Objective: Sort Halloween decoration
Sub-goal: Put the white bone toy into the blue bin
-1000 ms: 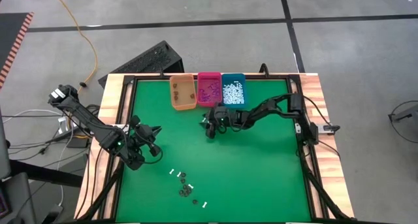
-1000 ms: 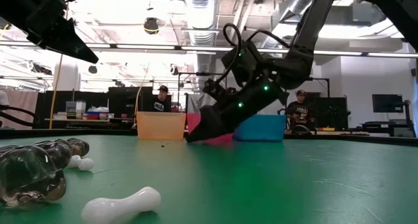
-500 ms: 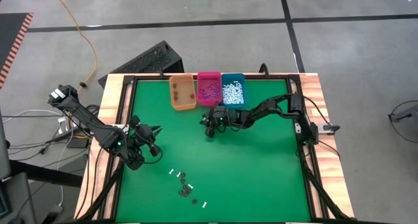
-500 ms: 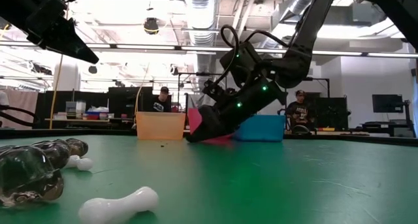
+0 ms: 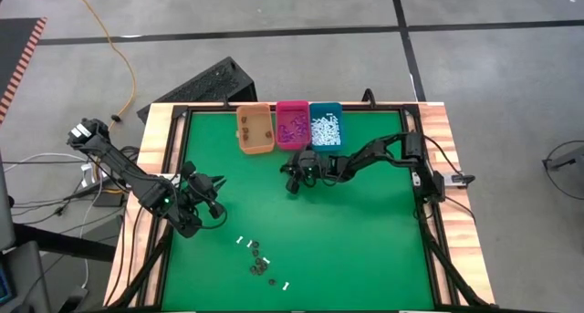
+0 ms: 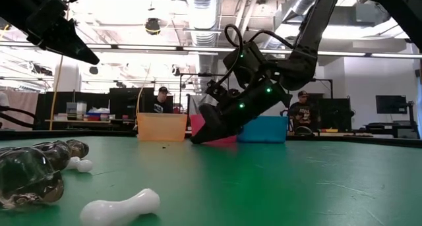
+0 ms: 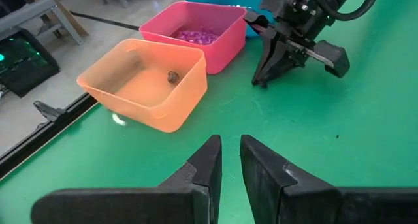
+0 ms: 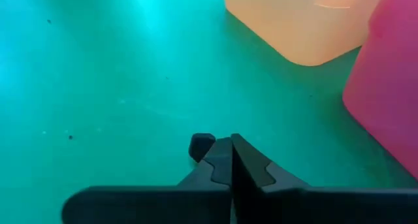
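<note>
Green felt (image 5: 356, 231) wide open toward near edge; right gripper (image 8: 230, 145) clenched by pink bin (image 8: 385, 87), possibly on dark bit (image 8: 200, 144); left gripper (image 7: 230, 149) slightly parted, empty.

The right end effector (image 5: 292, 179) sits just below the pink bin (image 5: 292, 124); loose pieces (image 5: 260, 261) lie well below it.

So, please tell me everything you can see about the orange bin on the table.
The orange bin is a rectangular, open-topped container that looks like thin, slightly see-through plastic with a rolled rim. It stands upright on the green table at the far edge, leftmost in a row of three, close beside the pink bin. Inside lie only a few dark brown-black bits; most of its floor is bare. No gripper touches it.
</note>
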You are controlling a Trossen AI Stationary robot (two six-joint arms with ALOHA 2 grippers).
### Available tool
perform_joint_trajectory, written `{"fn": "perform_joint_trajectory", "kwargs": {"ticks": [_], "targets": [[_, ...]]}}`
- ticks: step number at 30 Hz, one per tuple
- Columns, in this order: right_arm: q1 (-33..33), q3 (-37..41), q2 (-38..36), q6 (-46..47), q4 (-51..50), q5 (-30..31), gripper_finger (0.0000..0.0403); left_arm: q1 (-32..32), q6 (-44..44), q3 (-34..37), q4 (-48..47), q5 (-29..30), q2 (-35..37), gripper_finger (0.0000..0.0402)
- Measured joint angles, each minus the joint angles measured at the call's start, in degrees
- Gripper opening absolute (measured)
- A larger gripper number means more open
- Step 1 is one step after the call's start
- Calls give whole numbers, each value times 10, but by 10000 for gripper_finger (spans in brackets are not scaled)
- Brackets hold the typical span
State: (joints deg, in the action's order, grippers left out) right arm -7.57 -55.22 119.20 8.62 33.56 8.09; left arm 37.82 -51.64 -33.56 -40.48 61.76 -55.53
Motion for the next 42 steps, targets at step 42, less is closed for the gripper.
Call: {"fn": "perform_joint_trajectory", "kwargs": {"ticks": [42], "targets": [[295, 0, -488, -189, -171, 285, 18, -416, 385, 128, 838, -271, -363, 0]]}}
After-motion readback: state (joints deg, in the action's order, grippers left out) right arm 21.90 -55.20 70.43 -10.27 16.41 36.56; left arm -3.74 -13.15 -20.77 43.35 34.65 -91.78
